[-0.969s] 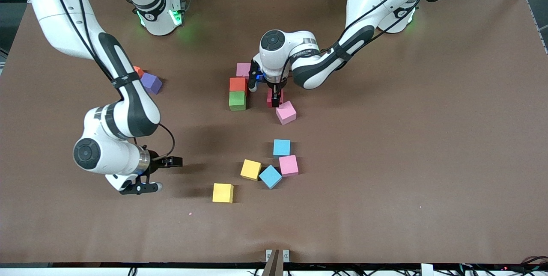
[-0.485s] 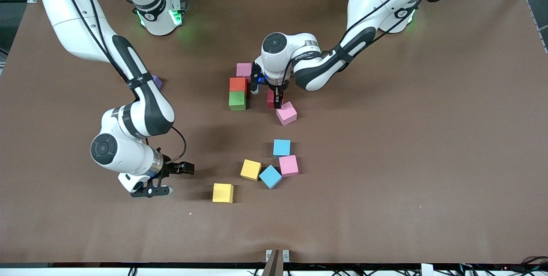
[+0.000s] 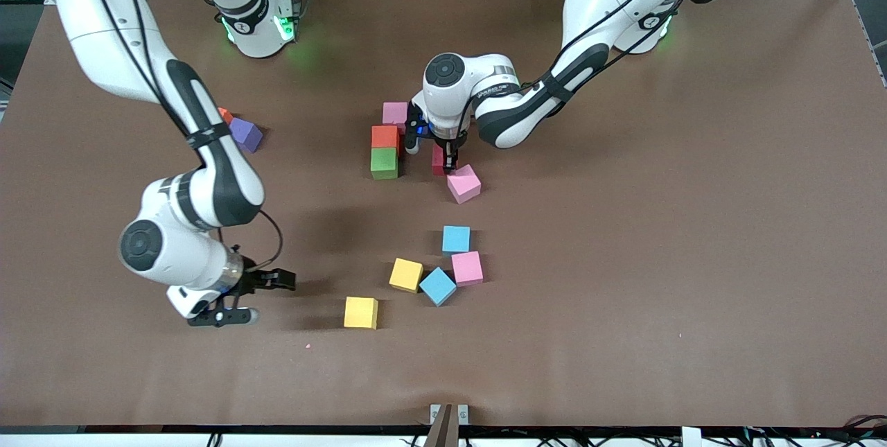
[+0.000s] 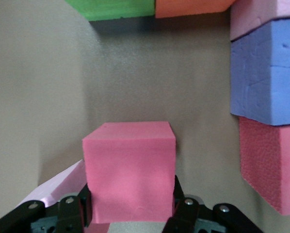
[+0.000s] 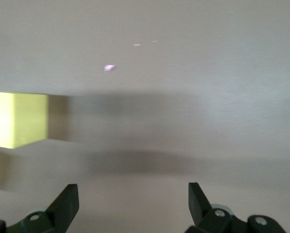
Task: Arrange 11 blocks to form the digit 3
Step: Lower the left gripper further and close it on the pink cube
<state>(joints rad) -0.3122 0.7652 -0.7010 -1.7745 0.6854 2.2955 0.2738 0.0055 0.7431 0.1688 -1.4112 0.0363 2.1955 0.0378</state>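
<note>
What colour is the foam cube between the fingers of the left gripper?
Deep pink. The small matte foam cube in the left gripper shows best in the left wrist view.

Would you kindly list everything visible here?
pink block, red block, green block: one each, row mid-table.
violet block, crimson block: one each, near that row.
deep pink block: one, gripped.
pale pink block: one, beside it.
sky blue blocks: two, nearer the camera.
yellow blocks: two, near those.
rose block: one, among those.
purple block, orange block: one each, beside right arm's forearm.
table: one, brown.
left gripper: shut on deep pink block.
right gripper: open, near a yellow block.
</note>
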